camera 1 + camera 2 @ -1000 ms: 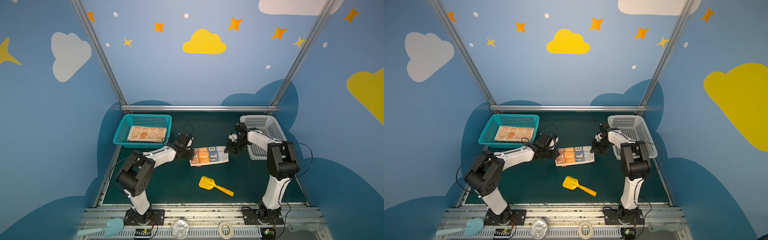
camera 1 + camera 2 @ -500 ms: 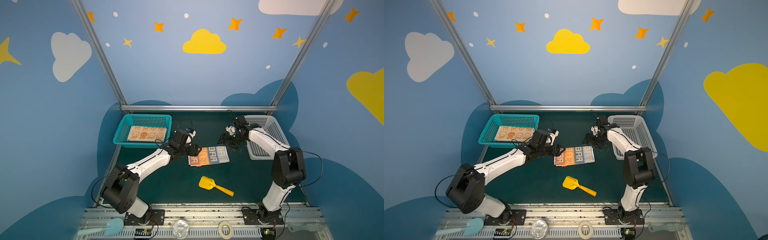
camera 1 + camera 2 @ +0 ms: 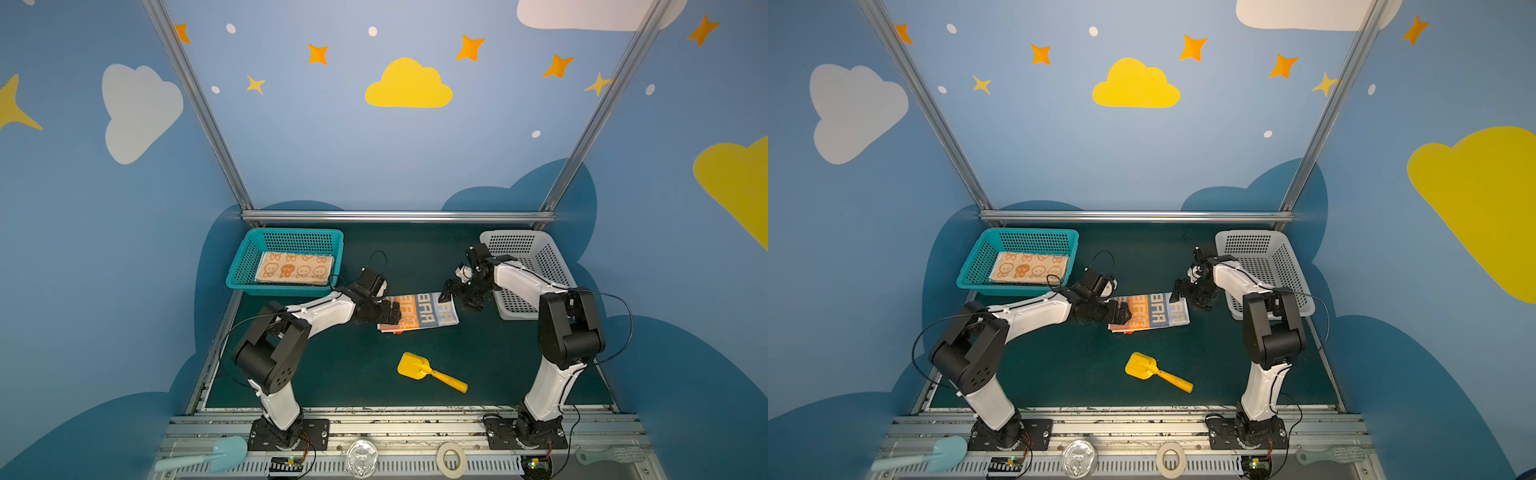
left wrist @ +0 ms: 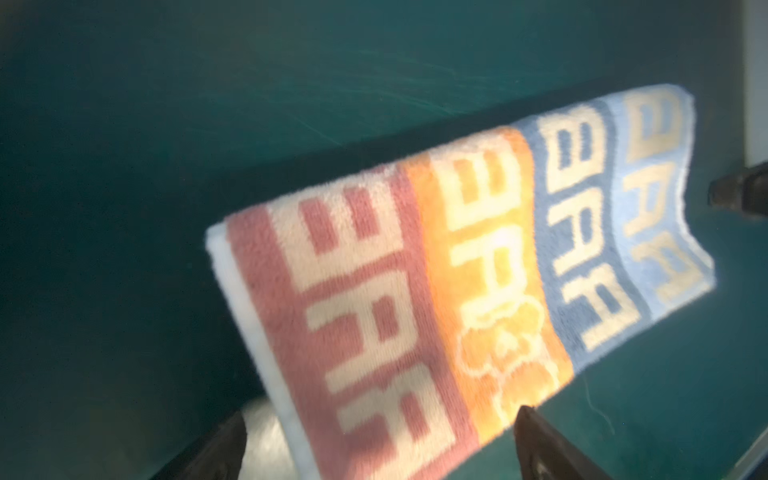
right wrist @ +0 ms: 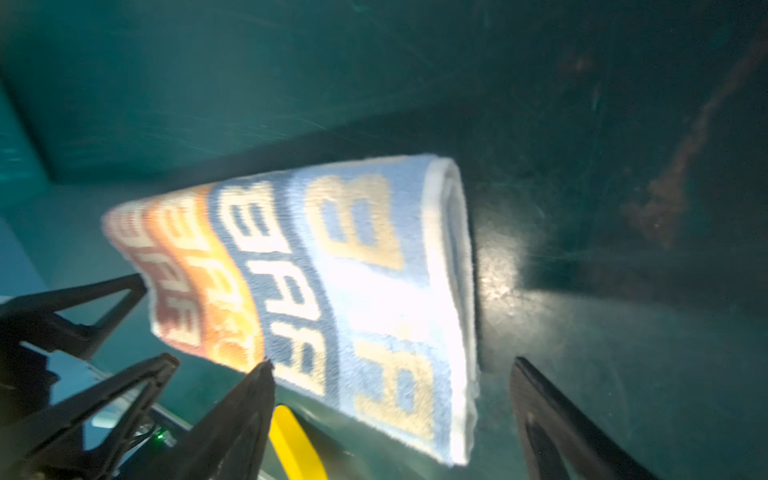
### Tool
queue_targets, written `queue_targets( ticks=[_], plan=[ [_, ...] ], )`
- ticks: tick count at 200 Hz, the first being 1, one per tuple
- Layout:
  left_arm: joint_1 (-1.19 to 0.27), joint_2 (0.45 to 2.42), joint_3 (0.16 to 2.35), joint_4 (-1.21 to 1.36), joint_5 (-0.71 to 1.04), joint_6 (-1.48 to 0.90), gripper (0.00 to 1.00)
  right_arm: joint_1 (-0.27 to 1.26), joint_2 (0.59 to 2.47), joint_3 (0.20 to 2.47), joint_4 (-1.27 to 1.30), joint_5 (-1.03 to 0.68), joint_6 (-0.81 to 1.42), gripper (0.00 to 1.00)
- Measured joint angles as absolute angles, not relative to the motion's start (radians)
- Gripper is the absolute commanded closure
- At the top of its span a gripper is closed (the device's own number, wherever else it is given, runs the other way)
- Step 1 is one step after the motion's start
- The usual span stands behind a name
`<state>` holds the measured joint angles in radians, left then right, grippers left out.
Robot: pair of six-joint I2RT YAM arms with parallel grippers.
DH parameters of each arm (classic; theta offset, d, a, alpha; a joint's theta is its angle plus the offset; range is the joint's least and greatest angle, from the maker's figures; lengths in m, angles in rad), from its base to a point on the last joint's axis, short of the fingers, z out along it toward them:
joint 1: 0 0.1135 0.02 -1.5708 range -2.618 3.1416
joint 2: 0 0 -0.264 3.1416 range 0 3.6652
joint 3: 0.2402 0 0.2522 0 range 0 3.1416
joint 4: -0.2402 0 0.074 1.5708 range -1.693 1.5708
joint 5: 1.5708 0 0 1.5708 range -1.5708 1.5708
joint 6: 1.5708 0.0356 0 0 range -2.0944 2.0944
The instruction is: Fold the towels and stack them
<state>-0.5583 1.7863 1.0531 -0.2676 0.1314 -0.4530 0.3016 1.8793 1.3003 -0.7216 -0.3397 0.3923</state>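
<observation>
Enclosure: blue walls (image 3: 332,166), painted yellow cloud (image 3: 408,85), orange stars (image 3: 318,54); aluminium frame (image 3: 399,216); dark green mat (image 3: 353,374), evenly lit.

striped towel (image 3: 428,311): folded, flat, centre | orange towel (image 3: 295,269): flat in teal basket (image 3: 248,262)

"baa" in cream block letters along every pink, orange and blue stripe of the folded towel (image 4: 457,270)

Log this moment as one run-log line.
left gripper=open, at one end of striped towel | right gripper=open, at opposite end | striped towel=folded, on mat, not gripped | orange towel=in teal basket
</observation>
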Motion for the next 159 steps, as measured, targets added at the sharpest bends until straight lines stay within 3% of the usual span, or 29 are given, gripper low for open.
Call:
queue_targets(
  ticks=[12, 36, 54, 70, 97, 120, 159],
  plan=[
    [-0.558, 1.804, 1.072, -0.274, 0.136, -0.453, 0.07, 0.303, 1.897, 1.295, -0.719, -0.335, 0.393, 0.12],
    [-0.559, 1.827, 1.085, -0.281, 0.142, -0.448, 0.28, 0.314, 1.919, 1.290, -0.709, -0.332, 0.397, 0.12],
    [-0.559, 1.841, 1.094, -0.281, 0.145, -0.439, 0.50, 0.324, 1.922, 1.289, -0.692, -0.336, 0.412, 0.12],
    [-0.559, 1.856, 1.100, -0.274, 0.143, -0.437, 0.59, 0.340, 1.924, 1.286, -0.667, -0.348, 0.430, 0.12],
    [-0.563, 1.875, 1.117, -0.283, 0.129, -0.423, 0.86, 0.369, 1.930, 1.287, -0.631, -0.374, 0.457, 0.12],
    [-0.562, 1.889, 1.166, -0.361, 0.094, -0.387, 0.97, 0.387, 1.934, 1.291, -0.617, -0.395, 0.472, 0.12],
    [-0.509, 1.889, 1.398, -0.628, 0.020, -0.292, 0.97, 0.403, 1.958, 1.358, -0.656, -0.410, 0.471, 0.12]
  ],
)
